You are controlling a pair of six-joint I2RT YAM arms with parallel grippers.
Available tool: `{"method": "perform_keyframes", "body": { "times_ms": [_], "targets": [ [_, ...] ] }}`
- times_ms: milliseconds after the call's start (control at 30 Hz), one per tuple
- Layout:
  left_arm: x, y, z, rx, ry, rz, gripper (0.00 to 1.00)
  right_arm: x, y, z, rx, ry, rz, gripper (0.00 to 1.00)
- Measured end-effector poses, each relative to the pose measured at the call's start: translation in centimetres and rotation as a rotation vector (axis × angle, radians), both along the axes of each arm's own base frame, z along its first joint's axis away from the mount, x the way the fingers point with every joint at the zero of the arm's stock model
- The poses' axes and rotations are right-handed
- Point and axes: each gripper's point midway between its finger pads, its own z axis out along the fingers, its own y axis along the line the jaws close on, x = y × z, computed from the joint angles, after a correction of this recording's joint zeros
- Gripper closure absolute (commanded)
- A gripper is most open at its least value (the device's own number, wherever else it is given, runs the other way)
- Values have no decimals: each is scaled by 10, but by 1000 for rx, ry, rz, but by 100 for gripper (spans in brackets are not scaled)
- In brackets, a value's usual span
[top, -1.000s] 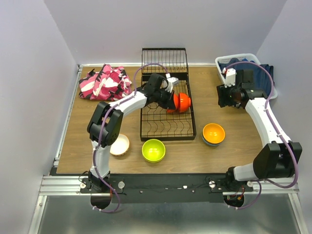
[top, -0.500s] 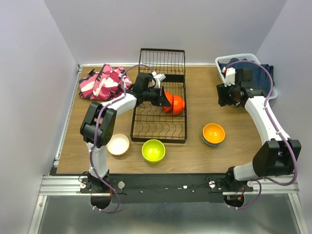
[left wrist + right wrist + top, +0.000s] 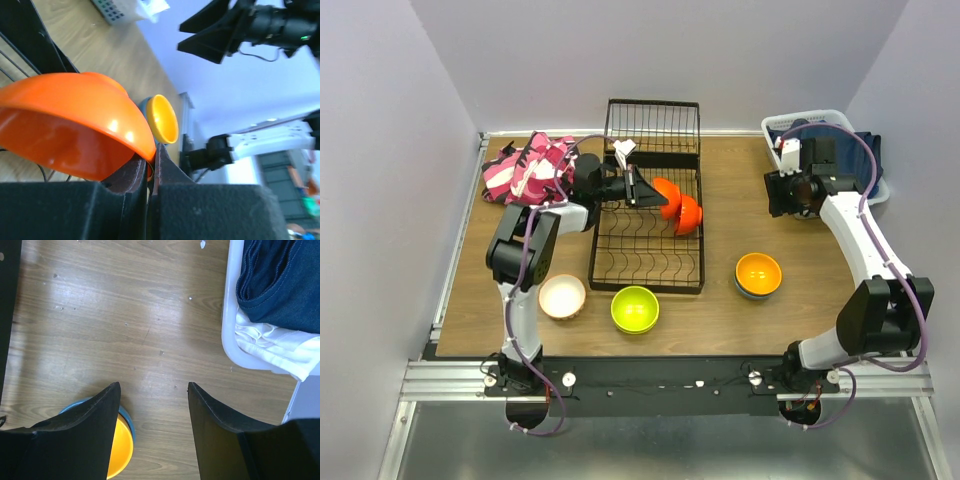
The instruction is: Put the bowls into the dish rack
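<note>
Seating is the step in hand, as we judge it. Our left claw (image 3: 648,193) is clamped on the rim of the red-orange bowl (image 3: 678,208), its fingers pressed together on the thin edge in the left wrist view. The bowl hangs on edge over the right half of the rack (image 3: 645,255), about midway along its length. From above we cannot tell whether its lower rim already touches the wires.

To do this well, we would hold the bowl on edge and line its rim up with a gap between two of the curved tines. Then we would lower it straight until the wires take the weight. Only then should the fingers part, and the wrist should back away along the line of the rim so it does not tip the bowl over. A light plastic bowl pinched at one spot can swing, so we would go slowly.

Our right claw (image 3: 154,386) is spread apart and holds nothing. It hovers over bare table (image 3: 125,315) between the laundry basket (image 3: 231,320) and the orange bowl (image 3: 758,272), which sits nested in the blue bowl (image 3: 748,292). The green bowl (image 3: 635,308) and the cream bowl (image 3: 563,296) sit on the table in front of the rack, so four are left to load.
</note>
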Motion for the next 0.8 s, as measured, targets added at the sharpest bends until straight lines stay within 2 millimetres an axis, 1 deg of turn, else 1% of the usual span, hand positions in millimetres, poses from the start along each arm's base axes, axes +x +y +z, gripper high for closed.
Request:
{"method": "perform_keyframes", "body": {
  "times_ms": [33, 133, 200, 233, 333, 400, 533, 800],
  "targets": [
    [1, 1, 1, -32, 11, -13, 100, 1, 0, 0, -1, 1, 0, 36],
    [0, 2, -3, -96, 69, -62, 100, 3, -1, 2, -6, 2, -1, 36],
    [-2, 1, -8, -117, 138, -95, 100, 4, -1, 2, -7, 2, -1, 36],
    [-4, 1, -12, -127, 211, -121, 100, 5, -1, 3, -8, 2, -2, 36],
    [-5, 1, -21, -132, 322, -153, 100, 6, -1, 3, -9, 6, -2, 36],
    [-10, 2, -24, -130, 377, -178, 100, 7, -2, 3, -10, 8, -3, 36],
    [-11, 3, -23, -132, 406, -193, 100, 9, -2, 3, -12, 13, -4, 36],
    [-5, 1, -28, -128, 414, -230, 100, 10, -2, 1, -13, 25, -4, 36]
  ]
}}
